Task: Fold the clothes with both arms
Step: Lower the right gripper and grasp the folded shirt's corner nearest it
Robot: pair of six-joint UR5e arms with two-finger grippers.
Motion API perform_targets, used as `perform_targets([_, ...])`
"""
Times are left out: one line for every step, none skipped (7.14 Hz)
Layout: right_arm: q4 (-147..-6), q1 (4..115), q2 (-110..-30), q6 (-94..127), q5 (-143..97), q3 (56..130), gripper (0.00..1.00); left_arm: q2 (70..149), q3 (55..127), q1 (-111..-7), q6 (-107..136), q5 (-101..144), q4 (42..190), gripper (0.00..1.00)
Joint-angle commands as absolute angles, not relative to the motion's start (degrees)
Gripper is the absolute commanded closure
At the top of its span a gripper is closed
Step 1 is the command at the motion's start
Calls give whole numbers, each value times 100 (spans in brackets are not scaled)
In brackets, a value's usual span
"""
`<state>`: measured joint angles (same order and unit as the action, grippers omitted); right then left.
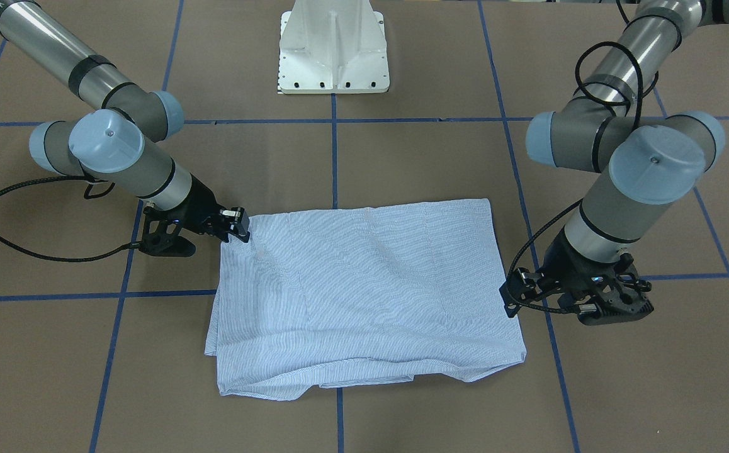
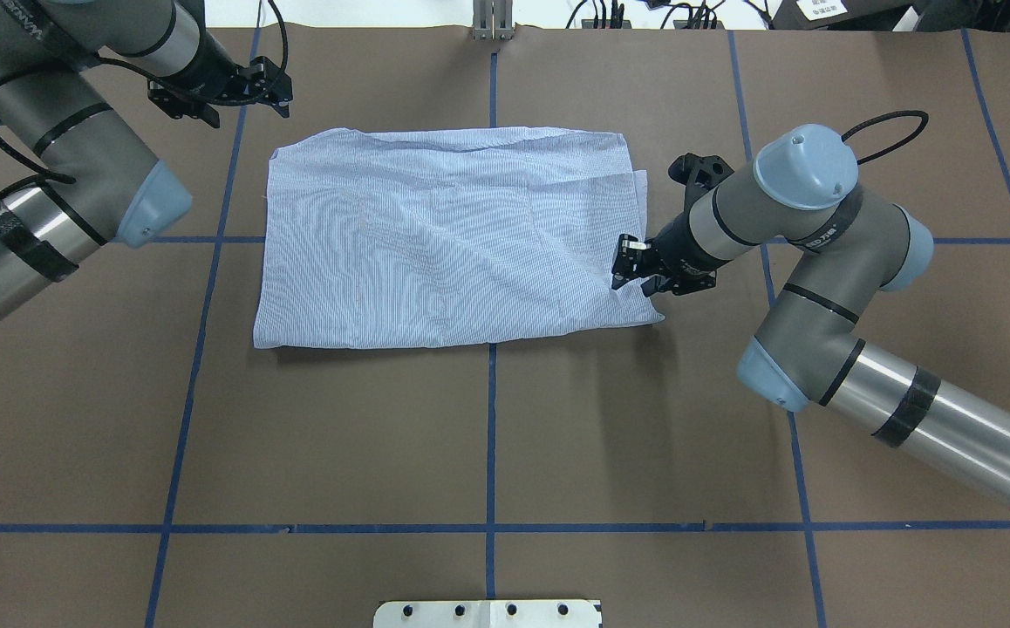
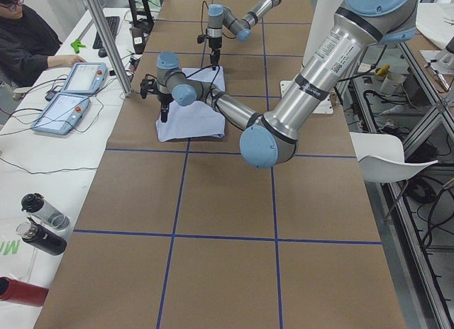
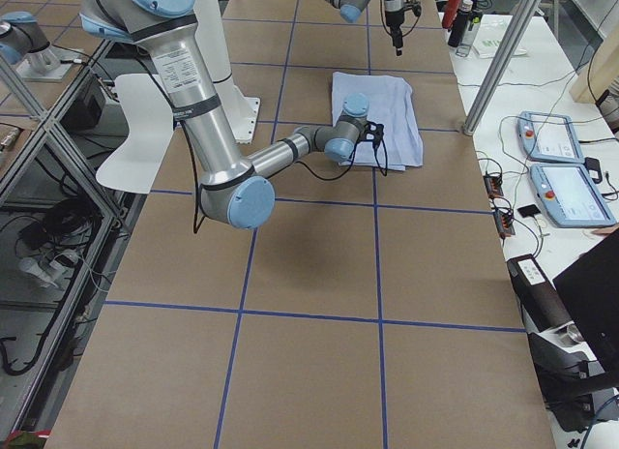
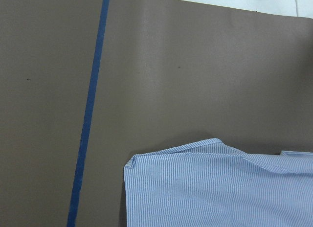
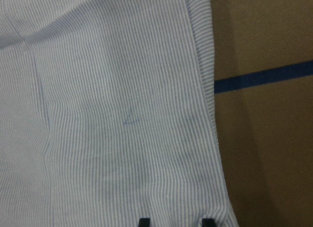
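The clothes are one blue-and-white striped shirt (image 1: 364,283) (image 2: 453,235), lying folded into a rough rectangle on the brown table. My right gripper (image 2: 631,277) (image 1: 243,234) rests low on the shirt's corner nearest my right side. In the right wrist view its two fingertips (image 6: 144,221) stand apart over flat striped fabric (image 6: 112,114), so it is open. My left gripper (image 2: 239,96) (image 1: 591,311) hangs open just outside the far corner on my left side, not touching the cloth. The left wrist view shows only that corner (image 5: 215,188).
Blue tape lines (image 2: 491,436) divide the brown table top. The white pedestal base (image 1: 333,50) stands behind the shirt on my side. An operators' bench with teach pendants (image 3: 71,95), bottles (image 3: 42,222) and a seated person (image 3: 28,38) runs along the far side.
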<state>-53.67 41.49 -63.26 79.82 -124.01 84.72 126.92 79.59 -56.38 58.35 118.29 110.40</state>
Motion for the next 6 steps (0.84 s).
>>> perform_targets([-5379,4148,-6311,7998,-12323,8446,54,12657,7963,-5643,5836,11813,11048,0])
perform_targets([-5370,4148,-6311,7998,-12322,8446,60,12648,7963,-5643,5836,11804,11048,0])
perform_targets([-5370,4148,-6302,7998,-12322,8455,88,12647,7963,-5643,5836,11812,11048,0])
perform_targets([-5370,4148,-6302,7989,-12348,8481,100,12647,7963,-5643,5836,11812,11057,0])
perform_targets([-5361,4148,-6310,7989,-12418,8499,100,12647,7963,-5643,5836,11812,11048,0])
perform_targets([-5318,4157,-6311,7989,-12567,8508,100,12639,7963,-5643,5836,11812,11048,1])
